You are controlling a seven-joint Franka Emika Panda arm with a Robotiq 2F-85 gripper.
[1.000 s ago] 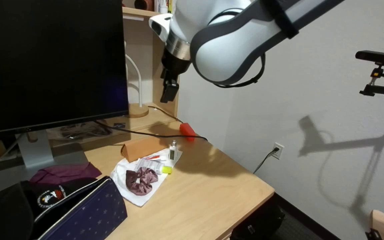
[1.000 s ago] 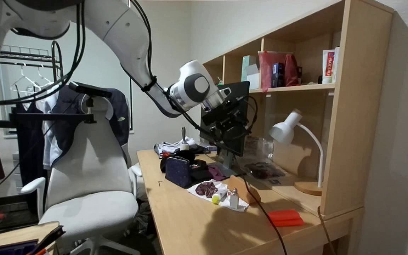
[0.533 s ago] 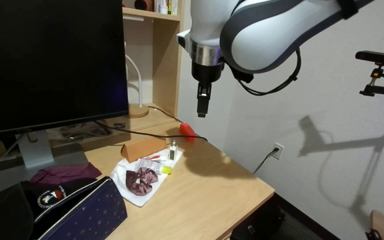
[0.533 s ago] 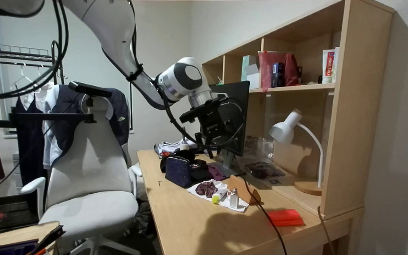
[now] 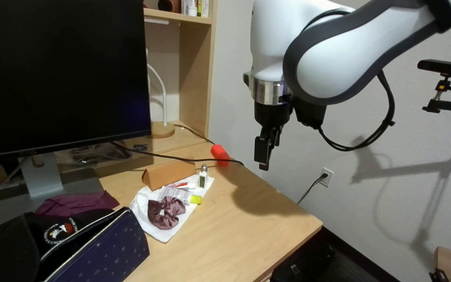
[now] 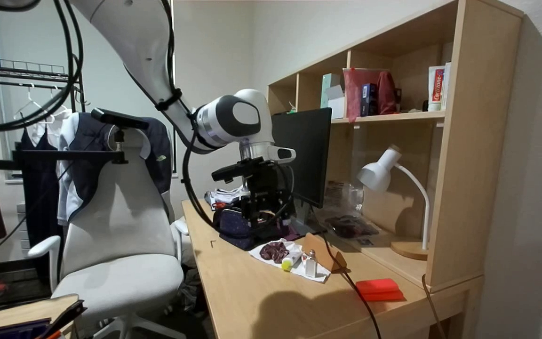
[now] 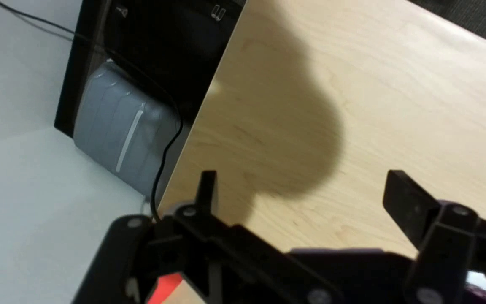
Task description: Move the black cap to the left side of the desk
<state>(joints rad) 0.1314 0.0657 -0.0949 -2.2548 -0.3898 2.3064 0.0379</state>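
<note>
Arm (image 5: 331, 66): slanting, its wrist (image 5: 268, 93) pointing downward.
Gripper (image 7: 301, 185): I see it above the desk (image 5: 229, 239), near the edge facing the wall socket (image 5: 329, 173).
Fingers (image 7: 407, 207): standing wide apart.

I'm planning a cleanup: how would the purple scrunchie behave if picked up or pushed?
The scrunchie would likely squash and flop: its fabric bunches in soft folds. It's probably light, being a small cloth ring. Lying flat, it seems unlikely to roll.

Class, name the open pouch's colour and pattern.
The pouch is dark blue with small pale stars, clearest in an exterior view.
</note>
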